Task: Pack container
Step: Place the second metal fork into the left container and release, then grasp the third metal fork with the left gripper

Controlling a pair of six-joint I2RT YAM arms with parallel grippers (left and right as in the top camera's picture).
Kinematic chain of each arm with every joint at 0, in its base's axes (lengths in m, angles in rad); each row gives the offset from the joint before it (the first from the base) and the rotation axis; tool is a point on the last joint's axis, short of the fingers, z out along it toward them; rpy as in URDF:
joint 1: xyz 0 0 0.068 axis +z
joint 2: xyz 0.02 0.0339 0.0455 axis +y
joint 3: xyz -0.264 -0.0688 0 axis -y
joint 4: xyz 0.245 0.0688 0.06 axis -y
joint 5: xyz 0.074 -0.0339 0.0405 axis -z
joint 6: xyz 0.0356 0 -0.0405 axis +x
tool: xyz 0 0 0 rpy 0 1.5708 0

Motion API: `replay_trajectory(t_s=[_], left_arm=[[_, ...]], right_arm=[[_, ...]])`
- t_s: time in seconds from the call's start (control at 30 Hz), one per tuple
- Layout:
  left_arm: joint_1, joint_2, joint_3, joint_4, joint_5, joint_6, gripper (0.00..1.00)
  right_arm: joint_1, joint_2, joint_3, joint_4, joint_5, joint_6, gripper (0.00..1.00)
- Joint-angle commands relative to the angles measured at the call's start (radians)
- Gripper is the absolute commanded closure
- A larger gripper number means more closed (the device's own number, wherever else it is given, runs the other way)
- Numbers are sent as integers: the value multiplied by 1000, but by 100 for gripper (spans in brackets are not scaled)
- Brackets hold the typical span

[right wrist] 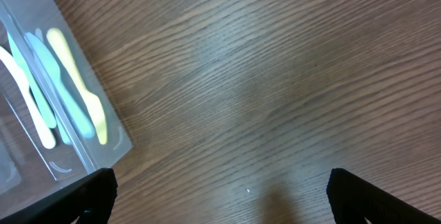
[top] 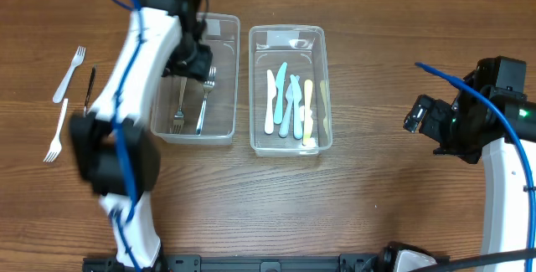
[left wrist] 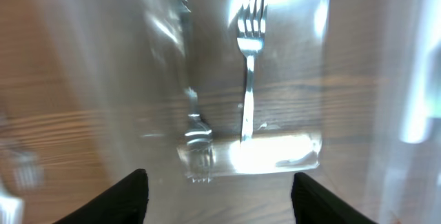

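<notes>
Two clear plastic containers stand side by side. The left container (top: pixel 222 134) holds two metal forks (top: pixel 204 98); they also show in the left wrist view (left wrist: pixel 249 58). The right container (top: pixel 286 148) holds several pastel plastic knives (top: pixel 289 105), also in the right wrist view (right wrist: pixel 69 86). Two white plastic forks (top: pixel 69 74) and a metal fork (top: pixel 89 88) lie on the table at far left. My left gripper (left wrist: pixel 219 200) is open and empty above the left container. My right gripper (right wrist: pixel 220 196) is open and empty over bare table at the right.
The wooden table (top: pixel 377 197) carries everything. My left arm (top: pixel 126 121) stretches from the front edge up over the left container's left side. My right arm (top: pixel 494 138) stands at the right edge.
</notes>
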Motion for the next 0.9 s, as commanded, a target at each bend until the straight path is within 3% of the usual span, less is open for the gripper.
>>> replay_trajectory(t_s=[0.0, 0.17, 0.33, 0.37, 0.5, 0.87], left_arm=[[69, -326, 61, -24, -62, 4, 26], [280, -535, -43, -30, -61, 0, 22], [509, -580, -304, 140, -11, 30, 2], [529, -573, -338, 169, 2, 53, 2], [605, -463, -470, 332, 56, 166, 2], [620, -99, -481, 494, 140, 354, 0]], right_arm=[[4, -14, 5, 3, -6, -4, 0], [4, -14, 5, 2, -6, -3, 0], [4, -14, 5, 2, -6, -3, 0], [4, -14, 5, 2, -6, -3, 0], [4, -14, 5, 2, -6, -3, 0], [4, -14, 5, 0, -5, -4, 0]])
